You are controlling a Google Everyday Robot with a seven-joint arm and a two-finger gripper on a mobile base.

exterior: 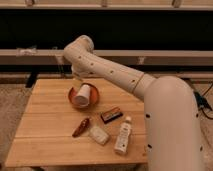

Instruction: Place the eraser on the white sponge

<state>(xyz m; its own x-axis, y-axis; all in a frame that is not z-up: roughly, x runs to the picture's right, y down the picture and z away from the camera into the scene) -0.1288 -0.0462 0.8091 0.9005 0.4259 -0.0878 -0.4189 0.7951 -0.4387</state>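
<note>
The eraser (111, 114), a small dark block with an orange-brown band, lies flat near the middle of the wooden table (45, 125). The white sponge (99, 135), an off-white pad, lies a little in front and left of it, apart from it. My gripper (77, 77) hangs at the far side of the table, high above the orange bowl, well behind the eraser. The big white arm reaches in from the right.
An orange bowl (75, 98) holds a white cup (83, 94) tipped on its side. A glossy red-brown chili-shaped object (81, 127) lies left of the sponge. A white bottle (122, 136) with a label lies near the front right edge.
</note>
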